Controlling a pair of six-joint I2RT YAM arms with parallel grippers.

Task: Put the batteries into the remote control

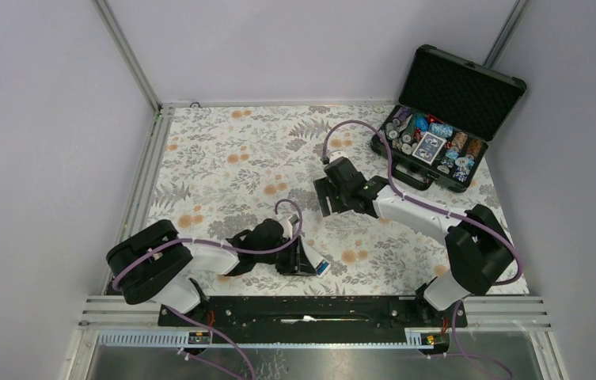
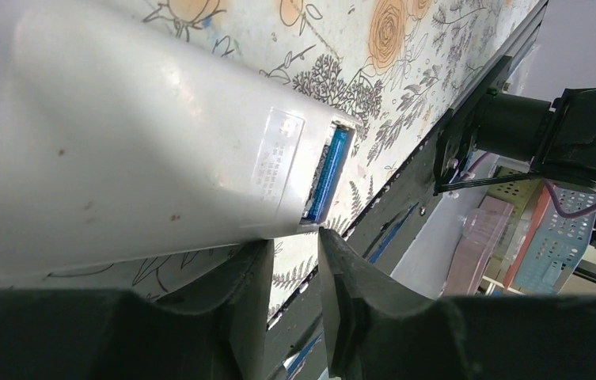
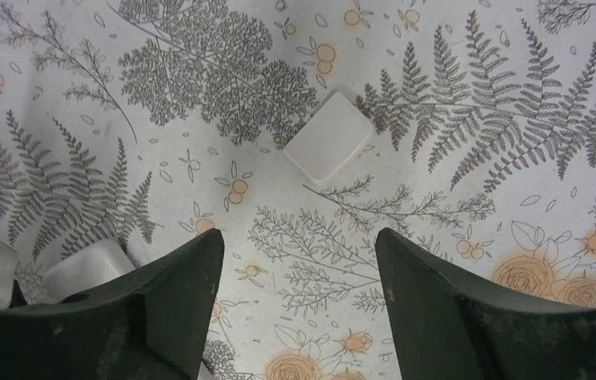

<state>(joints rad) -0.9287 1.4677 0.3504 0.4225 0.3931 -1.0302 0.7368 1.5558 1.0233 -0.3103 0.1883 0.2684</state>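
The remote control [image 2: 120,142] fills the left wrist view, its plain white back towards the camera. Its end compartment is uncovered, with a blue battery [image 2: 328,174] lying inside. The left gripper [image 2: 294,245] has its fingers a narrow gap apart, tips at the remote's edge; whether they pinch it cannot be told.

In the right wrist view, the right gripper [image 3: 300,237] hangs over the floral tablecloth [image 3: 453,95], jaws spread wide and holding nothing. A small white square piece [image 3: 328,138] lies beyond them.

From the top, the left arm sits low near the table's near edge and the right arm reaches mid-table. An open black case [image 1: 461,87] stands at the far right corner.
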